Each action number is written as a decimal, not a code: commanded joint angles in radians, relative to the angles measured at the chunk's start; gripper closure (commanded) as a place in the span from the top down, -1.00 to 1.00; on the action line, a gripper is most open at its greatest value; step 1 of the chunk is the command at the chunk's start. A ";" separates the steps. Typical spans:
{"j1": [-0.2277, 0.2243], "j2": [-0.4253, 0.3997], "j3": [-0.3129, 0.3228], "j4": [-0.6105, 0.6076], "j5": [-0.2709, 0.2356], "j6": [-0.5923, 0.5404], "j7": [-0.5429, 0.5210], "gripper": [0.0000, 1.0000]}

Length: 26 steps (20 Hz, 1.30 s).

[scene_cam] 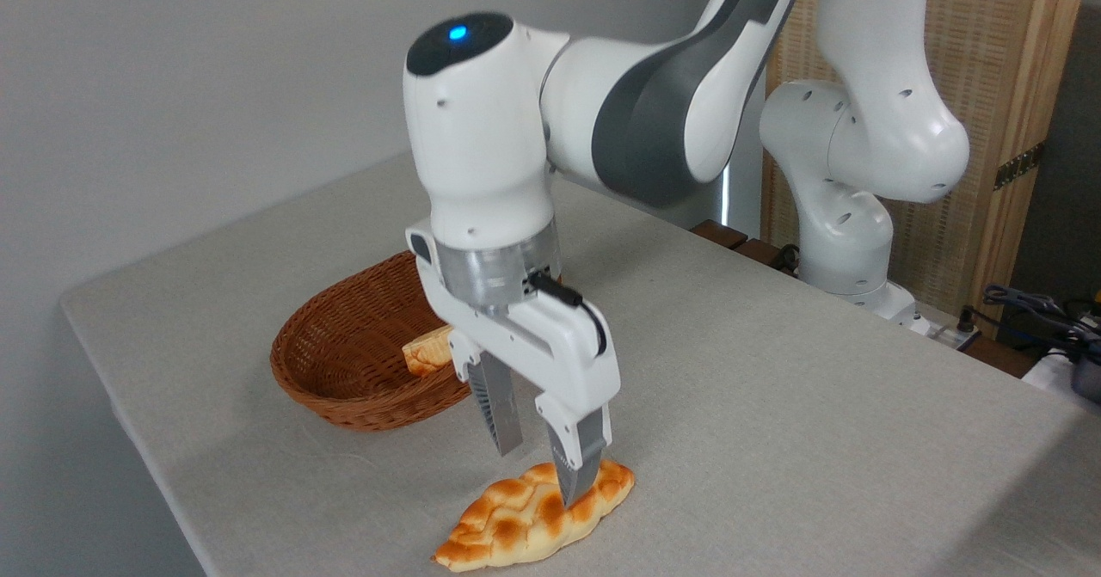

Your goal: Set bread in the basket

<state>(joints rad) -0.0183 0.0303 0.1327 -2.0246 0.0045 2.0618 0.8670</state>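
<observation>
Bread (532, 521) lies on the table (774, 405), in front of the basket (344, 362), apart from it. Gripper (539, 474) spread wide above the loaf, 1 fingertip at its surface. 1 pale bread piece (427, 355) lies inside the basket.

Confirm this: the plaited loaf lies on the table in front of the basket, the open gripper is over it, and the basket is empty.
One detail is wrong: the basket is not empty. The camera view shows a small pale bread piece inside it, partly hidden behind the gripper. The rest holds: the plaited loaf lies on the table in front of the basket, with the open gripper over it.
</observation>
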 commanded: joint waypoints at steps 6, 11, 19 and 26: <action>-0.008 0.049 0.007 -0.005 0.014 0.067 0.017 1.00; -0.006 0.045 0.008 -0.003 0.032 0.067 0.017 1.00; -0.003 0.037 0.021 -0.002 0.035 0.066 0.017 1.00; -0.003 0.045 0.021 -0.003 0.035 0.066 0.017 1.00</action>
<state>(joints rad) -0.0176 0.0754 0.1442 -2.0217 0.0261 2.1081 0.8677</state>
